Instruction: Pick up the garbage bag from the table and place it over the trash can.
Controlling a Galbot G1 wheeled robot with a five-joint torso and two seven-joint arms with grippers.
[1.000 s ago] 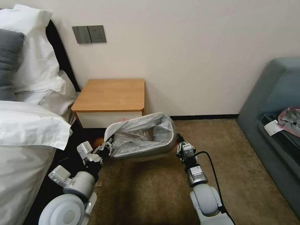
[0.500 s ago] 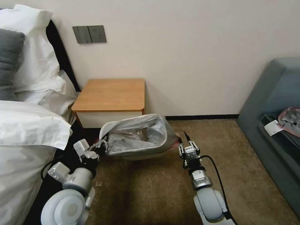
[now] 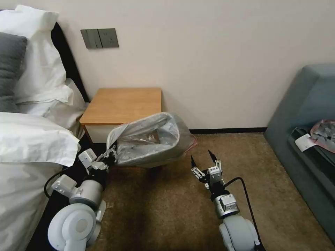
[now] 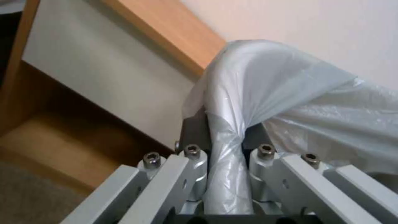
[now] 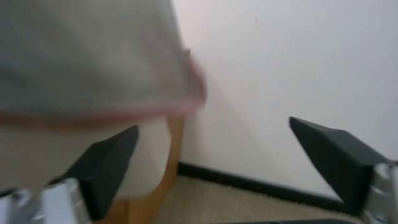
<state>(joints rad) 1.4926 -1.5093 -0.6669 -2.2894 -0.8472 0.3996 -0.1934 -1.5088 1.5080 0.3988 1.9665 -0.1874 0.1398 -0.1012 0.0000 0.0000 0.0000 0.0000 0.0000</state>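
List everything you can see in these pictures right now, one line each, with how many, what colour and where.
garbage bag: one, translucent grey with a pink-red rim, stretched over the bin in front of the table
trash can: one, beige, under the bag, tilted and held up at its left edge
table: one, orange-brown top with a white front, against the wall beside the bed
wall switches: one grey panel, on the wall above the table
pillows: white and grey, on the bed at left
sofa: one, blue-grey, at right
plastic bundle: one, grey and pink, on the sofa
carpet: brown, on the floor
left gripper: shut on the bag-covered rim
right gripper: open, apart from the bin
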